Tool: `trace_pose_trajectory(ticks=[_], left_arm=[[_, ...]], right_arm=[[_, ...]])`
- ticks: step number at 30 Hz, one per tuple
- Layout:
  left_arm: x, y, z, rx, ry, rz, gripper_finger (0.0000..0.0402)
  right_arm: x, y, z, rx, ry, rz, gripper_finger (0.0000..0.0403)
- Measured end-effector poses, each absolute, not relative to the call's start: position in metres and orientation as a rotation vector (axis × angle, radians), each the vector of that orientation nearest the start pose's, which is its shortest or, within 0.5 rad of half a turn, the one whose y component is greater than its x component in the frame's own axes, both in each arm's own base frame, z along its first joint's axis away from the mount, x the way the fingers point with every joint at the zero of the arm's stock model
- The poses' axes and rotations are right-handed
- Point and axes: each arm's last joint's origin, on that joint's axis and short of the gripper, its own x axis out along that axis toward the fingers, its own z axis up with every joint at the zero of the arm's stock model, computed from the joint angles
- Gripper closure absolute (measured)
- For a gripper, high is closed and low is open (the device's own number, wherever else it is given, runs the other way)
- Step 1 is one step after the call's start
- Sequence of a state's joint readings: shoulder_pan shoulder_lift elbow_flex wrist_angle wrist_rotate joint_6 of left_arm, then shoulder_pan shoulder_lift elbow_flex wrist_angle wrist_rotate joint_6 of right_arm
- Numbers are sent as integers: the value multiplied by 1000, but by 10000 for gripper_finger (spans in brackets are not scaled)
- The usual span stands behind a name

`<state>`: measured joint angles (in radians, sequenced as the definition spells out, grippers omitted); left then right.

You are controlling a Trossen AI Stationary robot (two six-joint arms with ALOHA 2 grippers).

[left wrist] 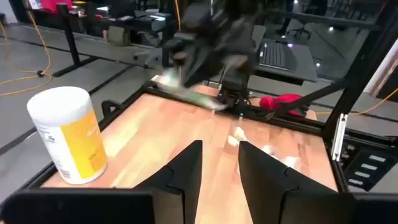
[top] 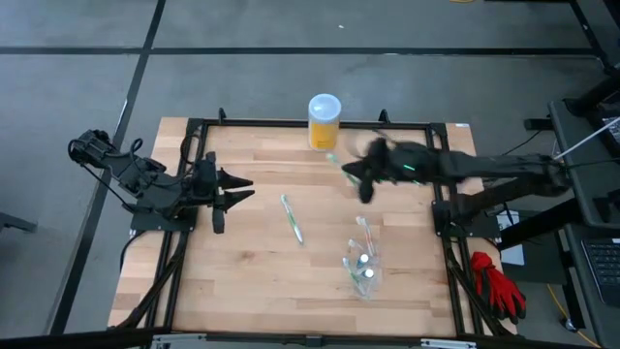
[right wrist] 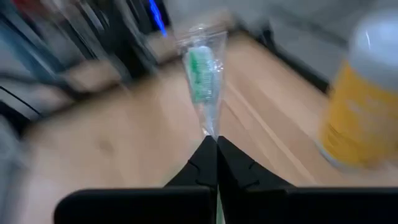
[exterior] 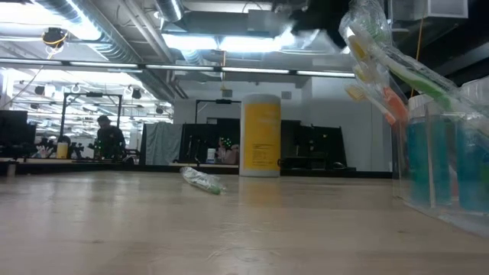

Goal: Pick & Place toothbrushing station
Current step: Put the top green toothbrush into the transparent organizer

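Observation:
My right gripper (top: 356, 174) is raised over the far middle of the table and is shut on a green toothbrush in a clear wrapper (right wrist: 202, 74). The brush also shows in the high view (top: 335, 161). A second wrapped toothbrush (top: 292, 218) lies flat on the table's middle. A clear cup (top: 364, 271) stands at the near right. Several toothbrushes (exterior: 378, 65) lean out of it, and a teal-blue tube (exterior: 428, 160) stands inside it. My left gripper (top: 242, 189) is open and empty at the table's left. My right gripper pinches the wrapped toothbrush near its middle between its two shut fingers. The brush sticks out past the fingertips, in line with the fingers, its green part away from them. It is lifted clear of the table.
A yellow jar with a white lid (top: 324, 119) stands at the far edge, just beyond my right gripper. A black frame (top: 291, 124) runs around the tabletop. A red glove (top: 496, 281) lies off the table at the right. A person (exterior: 109, 137) is far back in the room.

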<state>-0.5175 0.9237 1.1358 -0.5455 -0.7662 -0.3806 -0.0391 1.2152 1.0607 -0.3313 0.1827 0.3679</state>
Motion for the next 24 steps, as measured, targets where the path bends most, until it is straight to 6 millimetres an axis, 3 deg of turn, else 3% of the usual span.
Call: trace_pose_trajectory(ticks=[4, 9, 15, 24], left_arm=[[159, -68, 395, -157, 230, 277, 300], [158, -68, 393, -136, 253, 268, 300], [157, -67, 388, -135, 294, 280, 300], [167, -66, 381, -156, 315, 354, 300]], right_arm=[[219, 11, 341, 366, 121, -304, 402], [177, 45, 331, 416, -111, -259, 403], [159, 90, 309, 427, -213, -257, 403], [151, 150, 280, 481, -131, -183, 403]])
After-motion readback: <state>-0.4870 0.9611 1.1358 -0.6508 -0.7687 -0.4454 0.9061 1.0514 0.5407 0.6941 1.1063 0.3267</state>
